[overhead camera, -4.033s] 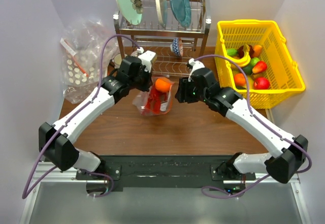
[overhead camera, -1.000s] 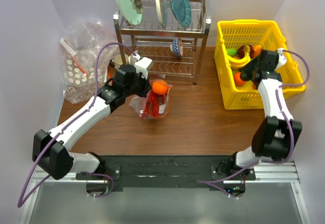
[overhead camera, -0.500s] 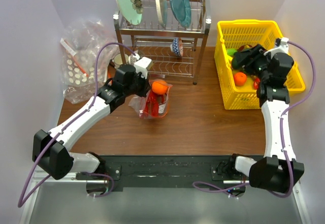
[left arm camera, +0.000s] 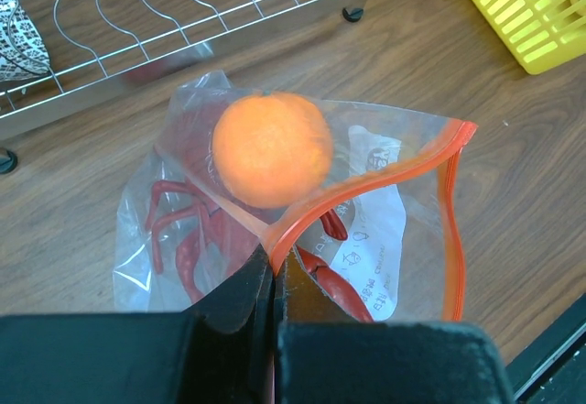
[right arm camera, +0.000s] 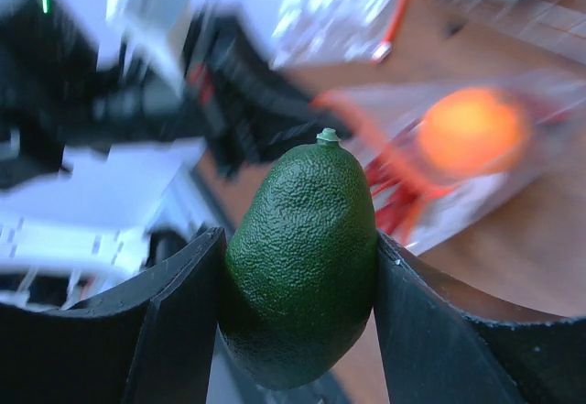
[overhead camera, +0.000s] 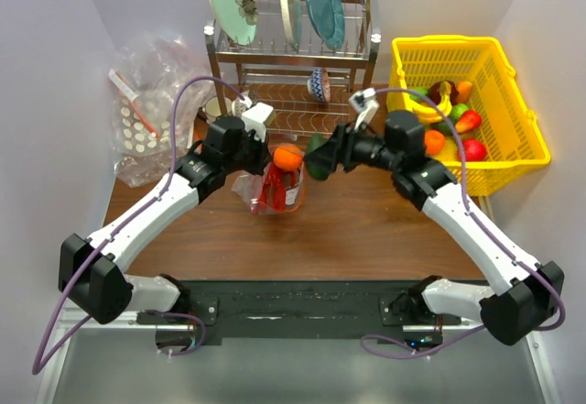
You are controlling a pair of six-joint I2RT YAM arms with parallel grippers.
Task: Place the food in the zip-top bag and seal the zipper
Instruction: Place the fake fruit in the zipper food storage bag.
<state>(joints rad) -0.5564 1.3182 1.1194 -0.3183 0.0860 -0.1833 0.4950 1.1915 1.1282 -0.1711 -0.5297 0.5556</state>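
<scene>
We are working on the step of loading the last piece of food. Our left arm [overhead camera: 156, 204] is holding its jaws pressed together on the red rim of the zip-top bag [left arm camera: 396, 232], pinching one lip so that the mouth is gaping toward the right. The bag is hanging from those jaws above the table [overhead camera: 357, 234] just in front of the dish rack [overhead camera: 293, 65]. The red lobster [left arm camera: 176, 232] is already lying inside it, and the orange [left arm camera: 272, 147] is sitting on top of the lobster near the opening.

Our right arm [overhead camera: 453, 207] is gripping the green fruit [right arm camera: 302, 267] between its jaws, which are standing partly spread around the fruit's sides. The fruit is hanging in the air just beside the bag's mouth, close to the orange and not yet inside.

We are judging that the next move calls for lowering the fruit through the gap between the two lips, past the orange, and letting go only once it is under the rim. The orange is crowding the opening, so we are expecting a tight entry. The zipper [left arm camera: 385, 170] is lying open and is waiting to be pressed shut along its whole width afterwards.
</scene>
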